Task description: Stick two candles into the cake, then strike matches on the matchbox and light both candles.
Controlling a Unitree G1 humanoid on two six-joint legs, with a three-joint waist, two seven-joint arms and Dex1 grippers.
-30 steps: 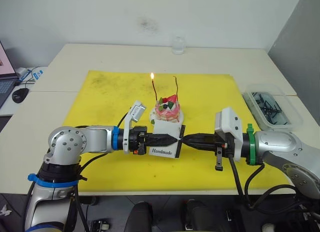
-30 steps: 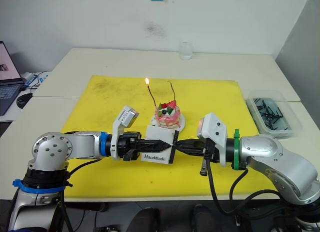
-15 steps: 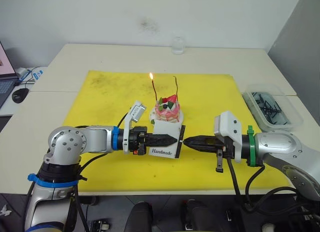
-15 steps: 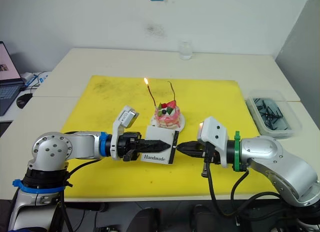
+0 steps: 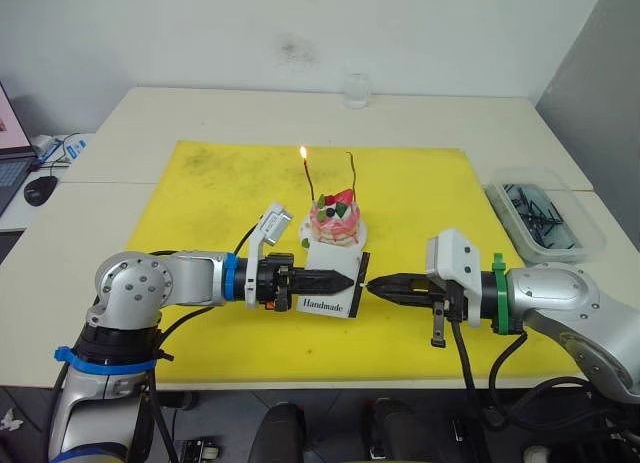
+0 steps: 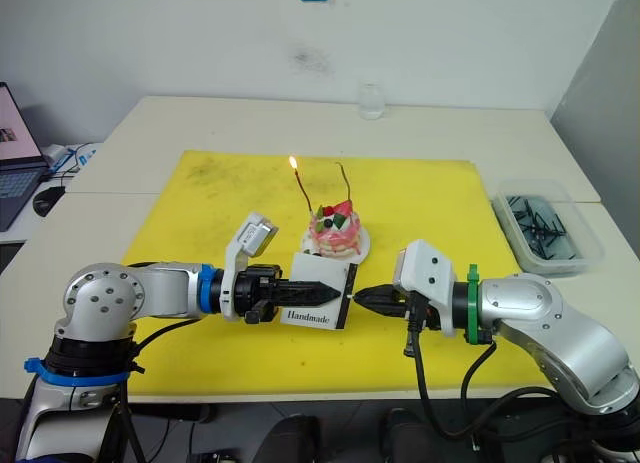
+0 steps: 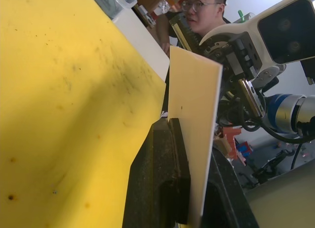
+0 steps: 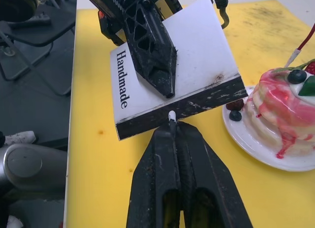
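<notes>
The pink cake [image 5: 334, 221] sits on its white plate on the yellow mat. Two thin candles stand in it: the left candle [image 5: 309, 181] burns with a small flame, the right candle [image 5: 353, 175] is unlit. Just in front of the cake, my left gripper [image 5: 345, 279] is shut on the white "Handmade" matchbox [image 5: 330, 301] and holds it face up above the mat. My right gripper [image 8: 172, 127] is shut on a match [image 8: 171, 115]. The match's pale tip touches the black striking strip [image 8: 202, 106] of the matchbox.
A clear plastic box [image 5: 545, 218] of dark sticks stands off the mat at the right. A glass [image 5: 356, 90] stands at the table's back. A laptop and mouse [image 5: 40, 189] lie far left. A person [image 7: 203, 11] is beyond the table's right side.
My right gripper with the match has sunk slightly and stayed at the matchbox's strip edge. The left gripper and matchbox have held still. The left candle keeps burning.
</notes>
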